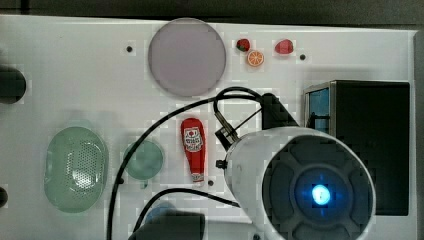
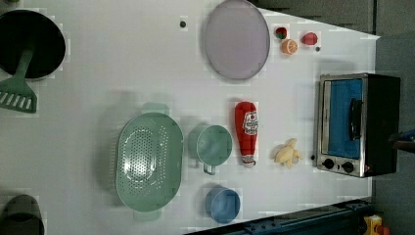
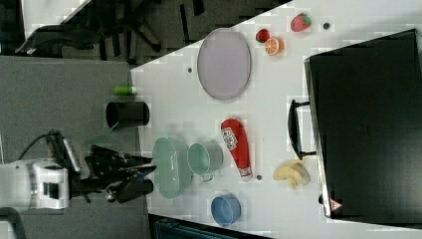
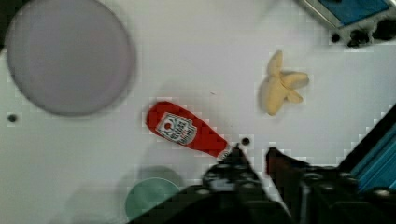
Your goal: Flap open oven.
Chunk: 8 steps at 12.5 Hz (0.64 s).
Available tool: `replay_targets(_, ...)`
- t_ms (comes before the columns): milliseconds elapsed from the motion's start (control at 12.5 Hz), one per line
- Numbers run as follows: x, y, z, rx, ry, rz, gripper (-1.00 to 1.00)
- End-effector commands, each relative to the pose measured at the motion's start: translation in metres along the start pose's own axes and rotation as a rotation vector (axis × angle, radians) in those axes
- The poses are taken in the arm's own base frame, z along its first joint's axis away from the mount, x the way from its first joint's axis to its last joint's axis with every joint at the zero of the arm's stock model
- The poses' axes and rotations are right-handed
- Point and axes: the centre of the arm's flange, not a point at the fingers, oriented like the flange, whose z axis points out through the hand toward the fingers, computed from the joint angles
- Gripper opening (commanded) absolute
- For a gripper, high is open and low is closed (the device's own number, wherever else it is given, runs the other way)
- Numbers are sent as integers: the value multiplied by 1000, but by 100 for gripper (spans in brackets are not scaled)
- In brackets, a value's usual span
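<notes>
The oven (image 2: 357,122) stands at the left view's right edge of the table. It is boxy, with a black top (image 1: 372,145), a silver frame and a blue-tinted door (image 2: 342,117). The door is closed, and its black bar handle (image 2: 356,119) lies against it. Two black knobs (image 2: 337,165) sit at one corner of the oven. My gripper (image 4: 254,154) hangs above the table beside the ketchup bottle's cap, away from the oven (image 4: 355,18). Its fingers stand a narrow gap apart with nothing between them. In the top view my arm's white body (image 1: 300,185) covers the gripper.
A ketchup bottle (image 2: 247,132) and a peeled banana (image 2: 288,152) lie in front of the oven door. A purple plate (image 2: 236,39), green colander (image 2: 148,161), green cup (image 2: 214,145), blue cup (image 2: 222,204), small toy fruits (image 2: 289,46) and a black pot with a spatula (image 2: 29,44) share the table.
</notes>
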Motion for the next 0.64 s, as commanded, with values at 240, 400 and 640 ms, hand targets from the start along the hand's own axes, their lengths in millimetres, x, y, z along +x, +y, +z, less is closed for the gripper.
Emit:
replay_targets(240,21,31,22,-25,-40,-224,-65)
replay_targets(400,39,50,39,-74,-19,-390,-65)
replay_targets(640,70,75,55,-176,78,-629,-65)
